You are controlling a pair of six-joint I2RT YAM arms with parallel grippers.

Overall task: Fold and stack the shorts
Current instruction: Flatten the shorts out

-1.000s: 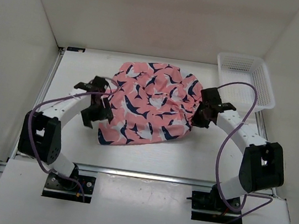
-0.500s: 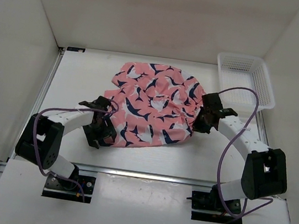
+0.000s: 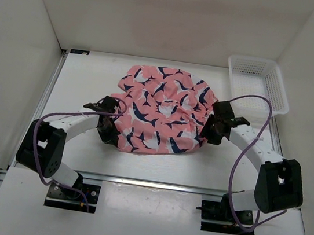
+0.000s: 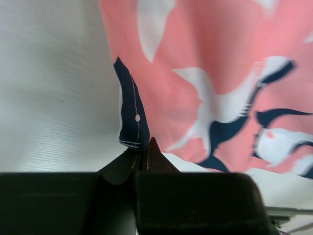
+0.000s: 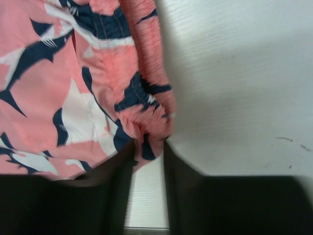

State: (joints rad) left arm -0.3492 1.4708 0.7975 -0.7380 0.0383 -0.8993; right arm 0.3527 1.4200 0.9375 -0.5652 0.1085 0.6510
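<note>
Two arms curve in from the near edge in the overhead view, one on each side of the shorts (image 3: 161,111). The shorts lie bunched and wrinkled in a rounded heap near the middle of the white table (image 3: 80,77). The left gripper (image 3: 111,133) meets the heap's near-left edge, and the right gripper (image 3: 206,133) meets its right edge. From this height I cannot tell how either pincer stands. A white mesh basket (image 3: 278,88) sits in the far-right corner, apart from the fabric.

Seen from the left wrist, the left gripper (image 4: 145,155) has its two dark fingertips pressed together. They pinch a small navy fold at the border of the shorts (image 4: 210,73). The pink cloth with its white and navy shapes spreads up and to the right of the tips. Bare table (image 4: 49,98) fills the left side.

Seen from the right wrist, the right gripper (image 5: 146,157) is opening at a gathered, ruffled strip at the edge of the shorts (image 5: 58,73). A tuft of pink and navy cloth sits loosely at the gap between the fingers (image 5: 122,169). The rest of the garment spreads to the upper left. White table (image 5: 234,73) shows on the right.
</note>
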